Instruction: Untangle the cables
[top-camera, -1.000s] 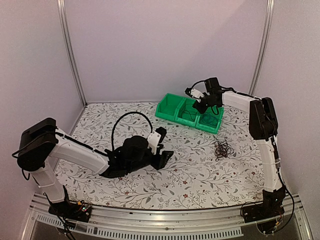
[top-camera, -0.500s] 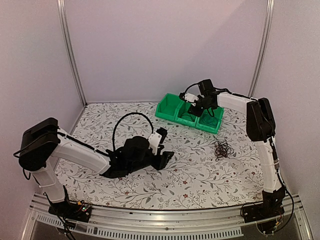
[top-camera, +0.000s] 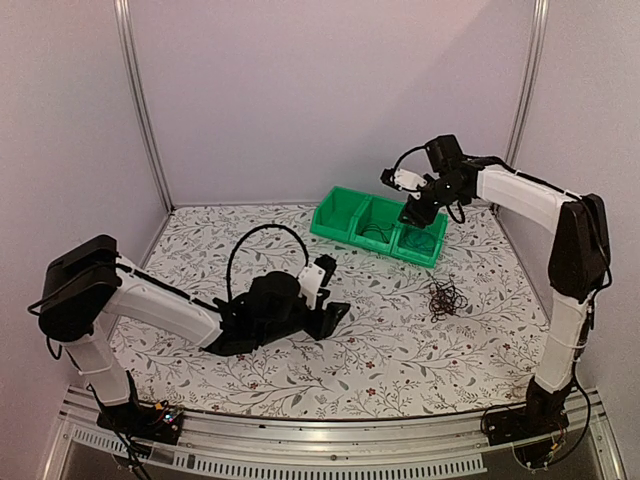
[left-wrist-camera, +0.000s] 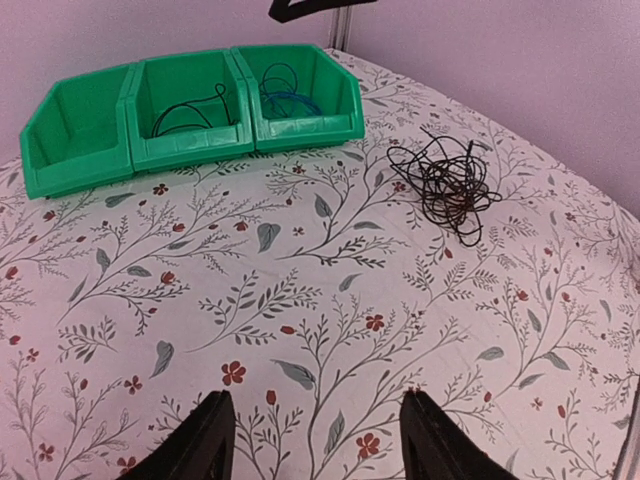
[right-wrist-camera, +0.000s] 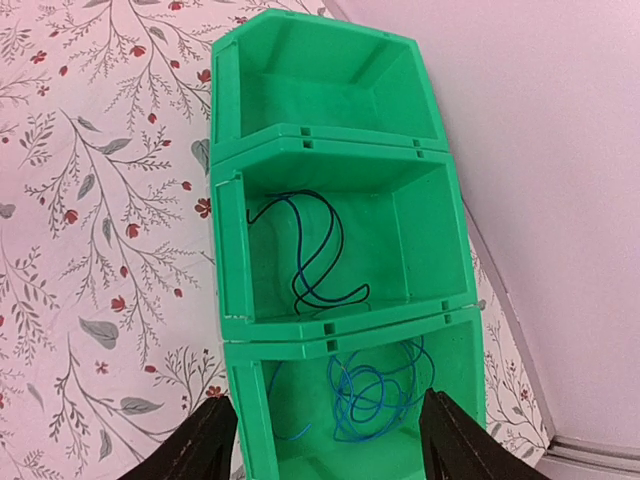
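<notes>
The cables (right-wrist-camera: 300, 290) nearest your right gripper (right-wrist-camera: 325, 445) lie directly beneath it. A blue cable (right-wrist-camera: 365, 395) is coiled in the bin compartment right under the claw. A dark cable (right-wrist-camera: 335, 298) rests in loose curves in the middle compartment next to it. That gripper hangs above the green bins (right-wrist-camera: 228, 250) with its fingers (right-wrist-camera: 212, 445) spread wide apart, and you have nothing pinched between them.

The bins are three compartments joined in a row, standing on the far part of the flowered table (top-camera: 400, 350). Nearer to you, off the right end of the row, a dark tangle of cables (top-camera: 446, 297) sits on the cloth. It is apart from the bins, and neither arm touches it.

Your left gripper (left-wrist-camera: 318, 445) is low over the middle of the table. Its fingers are spread too, with only patterned cloth showing between them. From that wrist camera you see the tangle well ahead and to the right, with the bins beyond it to the left.
</notes>
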